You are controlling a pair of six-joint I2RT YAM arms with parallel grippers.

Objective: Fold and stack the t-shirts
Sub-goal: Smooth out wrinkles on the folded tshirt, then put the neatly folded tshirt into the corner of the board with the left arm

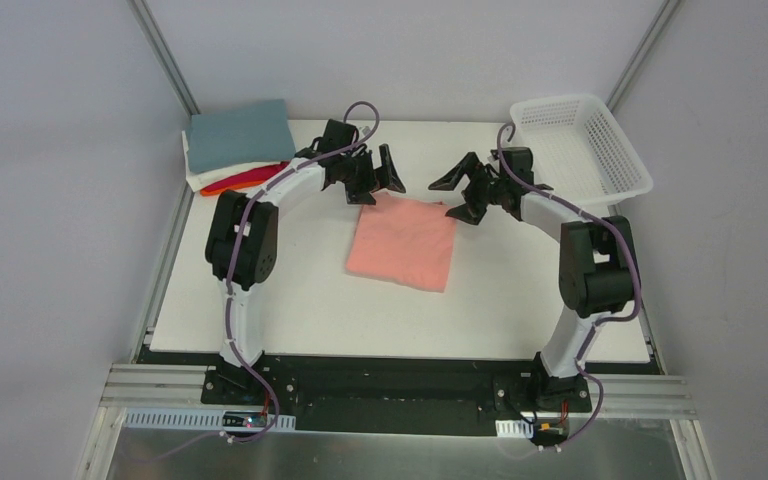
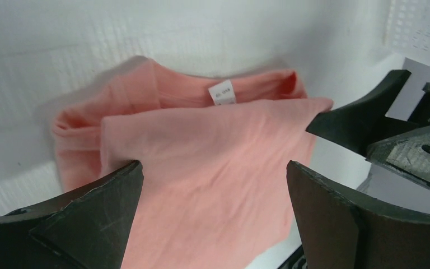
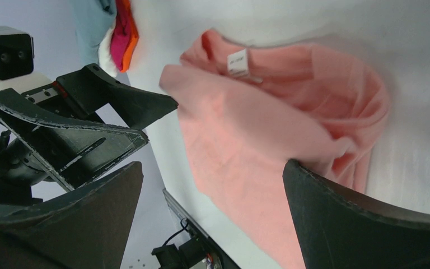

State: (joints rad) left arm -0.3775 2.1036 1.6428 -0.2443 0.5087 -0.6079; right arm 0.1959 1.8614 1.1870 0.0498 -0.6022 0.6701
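A salmon-pink t-shirt (image 1: 403, 243) lies folded into a rough square in the middle of the white table; it also shows in the left wrist view (image 2: 201, 168) and the right wrist view (image 3: 269, 134), with a white neck label. My left gripper (image 1: 380, 175) hovers open and empty over its far left corner. My right gripper (image 1: 457, 192) hovers open and empty over its far right corner. A stack of folded t-shirts (image 1: 238, 145), grey-blue on top with white, orange and red under it, sits at the far left.
A white plastic lattice basket (image 1: 582, 145) stands at the far right corner. Grey walls close in the table on three sides.
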